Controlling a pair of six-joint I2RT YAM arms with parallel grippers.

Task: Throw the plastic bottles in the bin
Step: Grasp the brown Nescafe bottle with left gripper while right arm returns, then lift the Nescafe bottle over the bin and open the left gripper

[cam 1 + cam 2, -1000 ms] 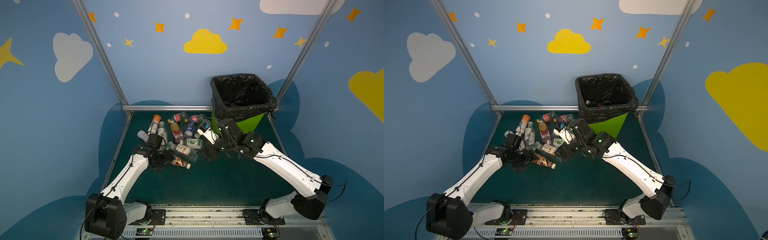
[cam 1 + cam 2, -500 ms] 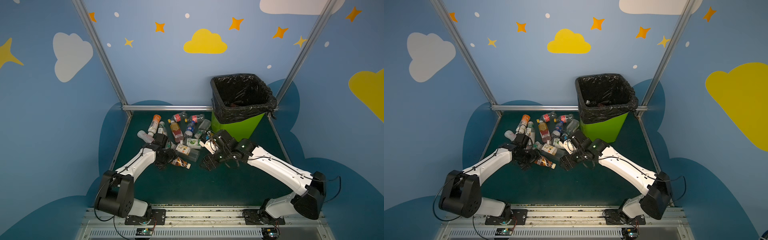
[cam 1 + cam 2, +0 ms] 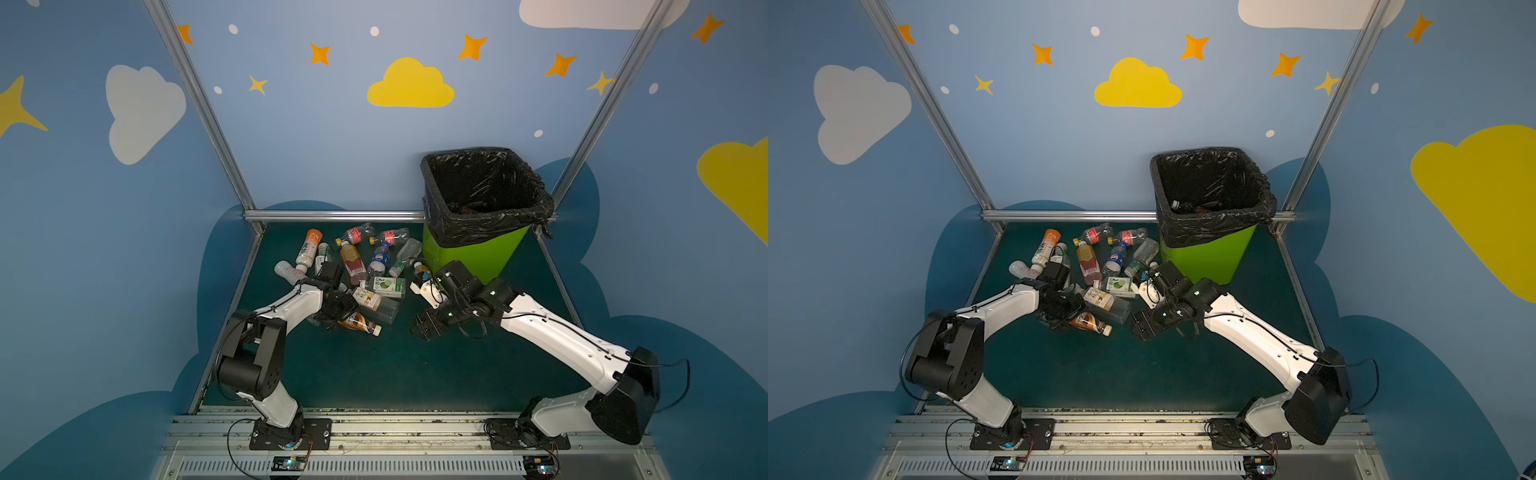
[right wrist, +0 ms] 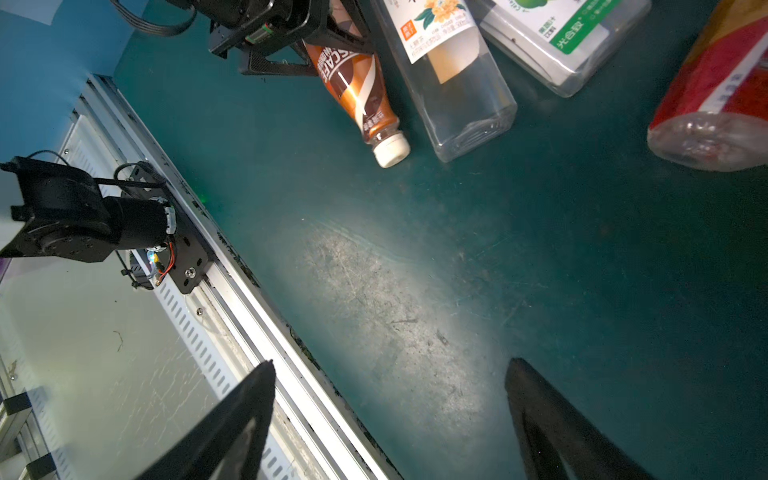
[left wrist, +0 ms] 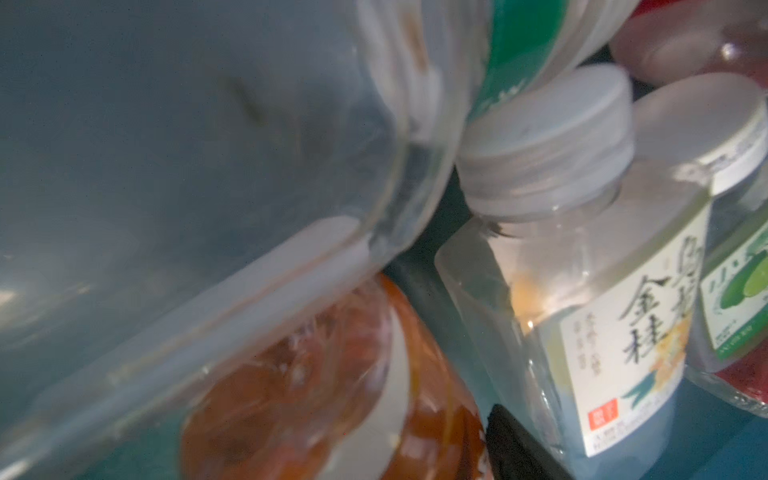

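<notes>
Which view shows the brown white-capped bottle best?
The right wrist view: the brown bottle is near and sharp, label readable. In both top views it is tiny; the left wrist view shows only an orange blur.

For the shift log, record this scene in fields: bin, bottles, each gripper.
bin: lime-green, black-lined, upright at the back right
plastic bottles: about a dozen lying on the green mat, left of the bin
left gripper: down in the pile, by the brown bottle; grip unclear
right gripper: open, empty, over bare mat
</notes>
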